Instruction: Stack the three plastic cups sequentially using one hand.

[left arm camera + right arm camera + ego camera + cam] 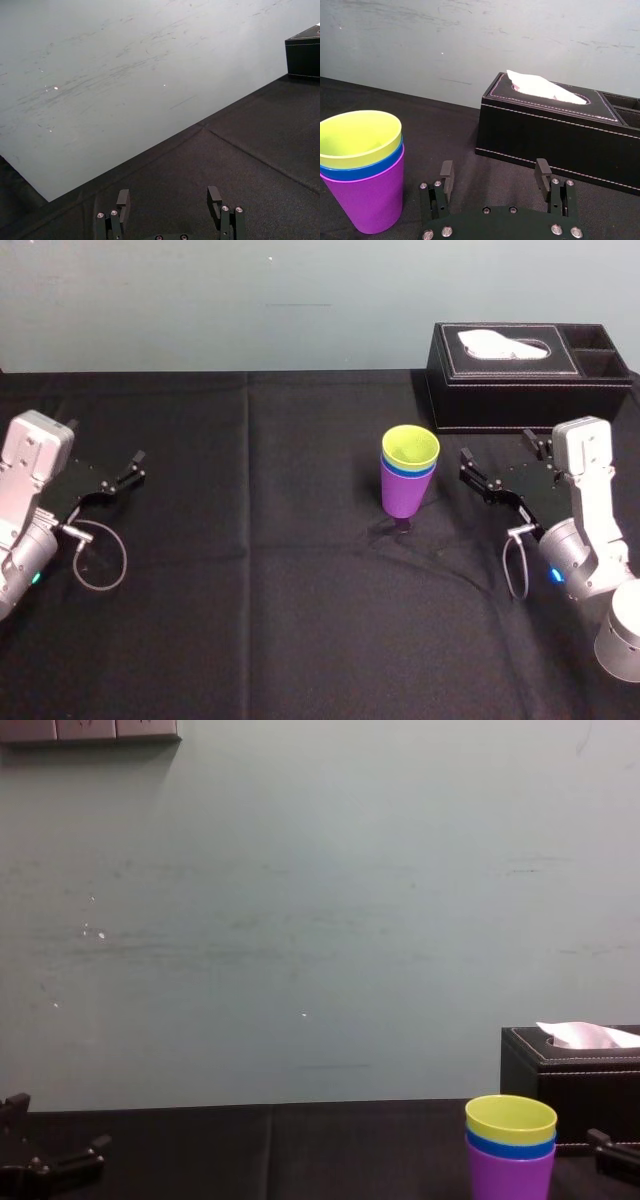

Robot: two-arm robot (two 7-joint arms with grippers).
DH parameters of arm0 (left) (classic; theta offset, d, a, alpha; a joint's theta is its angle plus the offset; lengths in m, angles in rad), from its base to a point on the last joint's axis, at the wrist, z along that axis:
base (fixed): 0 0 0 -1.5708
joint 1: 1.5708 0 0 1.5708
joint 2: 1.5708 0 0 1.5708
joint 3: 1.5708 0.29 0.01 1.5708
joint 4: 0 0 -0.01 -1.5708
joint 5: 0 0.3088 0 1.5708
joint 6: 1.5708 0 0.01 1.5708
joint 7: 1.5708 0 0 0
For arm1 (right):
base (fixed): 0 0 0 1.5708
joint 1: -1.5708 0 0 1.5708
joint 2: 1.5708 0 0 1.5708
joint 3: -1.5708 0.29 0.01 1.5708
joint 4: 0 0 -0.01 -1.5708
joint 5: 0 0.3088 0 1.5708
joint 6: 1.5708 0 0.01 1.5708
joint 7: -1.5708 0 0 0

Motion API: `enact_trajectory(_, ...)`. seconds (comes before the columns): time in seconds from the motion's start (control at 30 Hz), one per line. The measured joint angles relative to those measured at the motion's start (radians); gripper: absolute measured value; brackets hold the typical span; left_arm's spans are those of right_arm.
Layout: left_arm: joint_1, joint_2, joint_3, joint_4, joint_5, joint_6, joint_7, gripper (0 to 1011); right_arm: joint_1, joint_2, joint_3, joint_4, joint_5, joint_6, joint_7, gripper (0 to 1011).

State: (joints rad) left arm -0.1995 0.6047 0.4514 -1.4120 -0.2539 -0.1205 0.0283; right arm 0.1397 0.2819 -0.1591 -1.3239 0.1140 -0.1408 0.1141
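The three plastic cups stand nested upright on the black table, right of centre: the purple cup (pixel 404 496) outermost, the blue cup (pixel 390 468) showing as a rim inside it, the yellow-green cup (pixel 411 446) on top. The right wrist view shows the purple (pixel 368 200), blue (pixel 364 171) and yellow-green (pixel 360 136) cups beside the gripper. My right gripper (pixel 498 452) (pixel 495 170) sits a short way right of the stack, open and empty, touching nothing. At the table's far left my left gripper (pixel 105 442) (pixel 168 196) rests open and empty.
A black tissue box (pixel 520 375) (pixel 555 130) with a white tissue stands at the back right, behind my right gripper. A pale wall runs along the table's far edge. Black cloth lies bare between the stack and my left arm.
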Motion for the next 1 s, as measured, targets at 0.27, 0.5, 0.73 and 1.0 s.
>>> enact_trajectory(0.27,0.0,0.0,0.0,0.0,0.0,0.0,0.0,1011,0.0,0.0,0.0,0.0,0.0,0.0,0.0,1000)
enact_trajectory(0.5,0.0,0.0,0.0,0.0,0.0,0.0,0.0,1011,0.0,0.0,0.0,0.0,0.0,0.0,0.0,1000)
enact_trajectory(0.73,0.0,0.0,0.0,0.0,0.0,0.0,0.0,1011,0.0,0.0,0.0,0.0,0.0,0.0,0.0,1000)
enact_trajectory(1.0,0.0,0.0,0.0,0.0,0.0,0.0,0.0,1011,0.0,0.0,0.0,0.0,0.0,0.0,0.0,1000)
